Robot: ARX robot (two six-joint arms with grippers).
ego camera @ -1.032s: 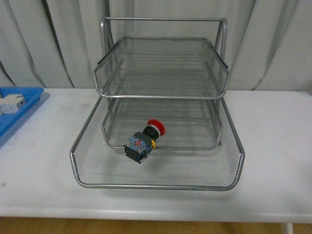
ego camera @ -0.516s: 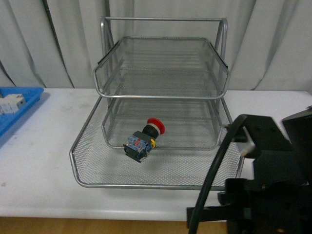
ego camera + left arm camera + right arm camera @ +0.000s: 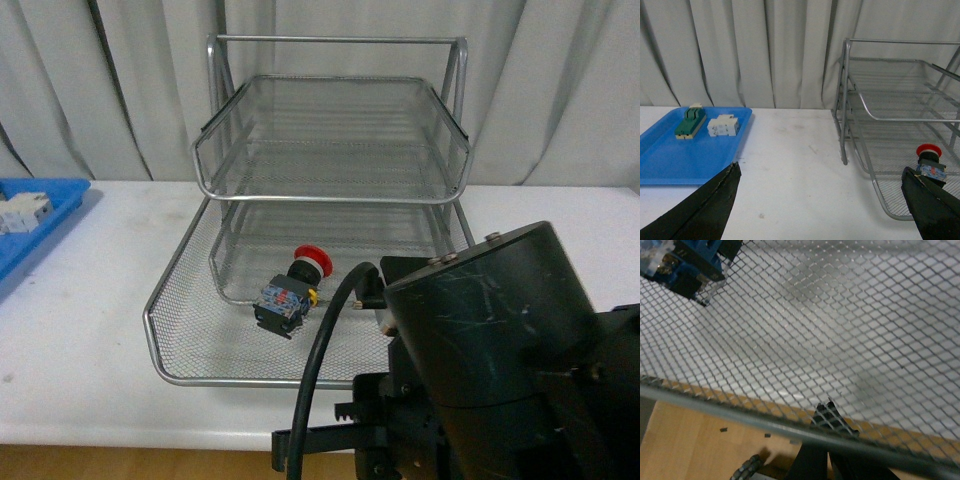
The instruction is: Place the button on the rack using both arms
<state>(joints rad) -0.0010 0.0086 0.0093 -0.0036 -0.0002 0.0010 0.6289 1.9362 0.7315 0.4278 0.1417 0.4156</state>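
Pale grey curtains hang behind a white table (image 3: 80, 330) bearing the silver three-tier wire-mesh rack (image 3: 330, 190). The red-capped, blue-and-black push-button (image 3: 290, 290) lies on its side in the lowest tray. The left gripper (image 3: 825, 200) is spread wide, holding nothing. The right arm's fingers are shut

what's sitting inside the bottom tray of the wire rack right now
Only the button, lying on its side on the mesh of the rack, red cap toward the back. The right arm covers the tray's front right corner, so that part can't be checked.
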